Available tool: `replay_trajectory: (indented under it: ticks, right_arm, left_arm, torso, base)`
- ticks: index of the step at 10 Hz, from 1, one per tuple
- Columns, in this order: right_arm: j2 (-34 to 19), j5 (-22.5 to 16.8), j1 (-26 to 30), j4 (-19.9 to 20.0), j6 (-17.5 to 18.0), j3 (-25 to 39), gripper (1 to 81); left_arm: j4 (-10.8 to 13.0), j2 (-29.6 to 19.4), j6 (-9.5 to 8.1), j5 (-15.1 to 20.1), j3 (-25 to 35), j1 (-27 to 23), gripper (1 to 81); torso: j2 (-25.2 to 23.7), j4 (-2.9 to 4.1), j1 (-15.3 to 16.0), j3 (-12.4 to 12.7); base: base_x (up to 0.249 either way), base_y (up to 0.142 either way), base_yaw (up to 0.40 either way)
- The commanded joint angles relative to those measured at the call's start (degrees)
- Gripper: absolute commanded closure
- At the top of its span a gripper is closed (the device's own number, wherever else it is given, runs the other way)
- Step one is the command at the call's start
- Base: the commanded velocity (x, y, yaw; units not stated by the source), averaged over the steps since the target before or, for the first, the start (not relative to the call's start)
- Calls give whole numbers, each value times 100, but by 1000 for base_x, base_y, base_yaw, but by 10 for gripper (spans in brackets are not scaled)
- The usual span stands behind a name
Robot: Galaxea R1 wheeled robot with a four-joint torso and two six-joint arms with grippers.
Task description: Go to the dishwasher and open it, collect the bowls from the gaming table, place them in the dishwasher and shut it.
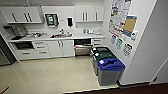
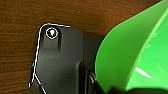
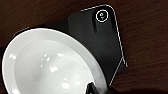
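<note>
Stainless-steel-fronted dishwasher (image 1: 83,47) ahead, ajar; left pincer carries a glossy green plastic bowl (image 2: 135,57), right a white glazed bowl (image 3: 50,67) — finger grip indiscernible; approach squarely, bowls level.

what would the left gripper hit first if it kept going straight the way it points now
Probably nothing solid but its own load: in the left wrist view the green bowl sits right at the gripper, and beyond it lies the dark brown wood-grain floor. How far off that floor is cannot be judged.

The green bowl (image 2: 132,57) and white bowl (image 3: 50,65) are cut off by picture edges; the dishwasher (image 1: 83,47) interior is too blurred to resolve.
</note>
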Motion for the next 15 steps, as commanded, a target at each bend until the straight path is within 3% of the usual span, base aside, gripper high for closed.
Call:
replay_trajectory:
  ticks: [1, 8, 15]
  right_arm:
    - [-57, -498, 274, 7, -2, 3, 811]
    - [-57, -498, 274, 7, -2, -6, 811]
    - [-57, -489, 265, 7, -2, -6, 811]
  left_arm:
    - [70, -94, 29, 151, 61, -228, 811]
    - [70, -102, 29, 151, 61, -228, 811]
    - [70, -94, 29, 151, 52, -220, 811]
  torso:
    - [0, 0, 1, 0]
    - [0, 0, 1, 0]
    - [0, 0, 1, 0]
  base:
    - [140, 0, 0]
    - [147, 0, 0]
    - [143, 65, 0]
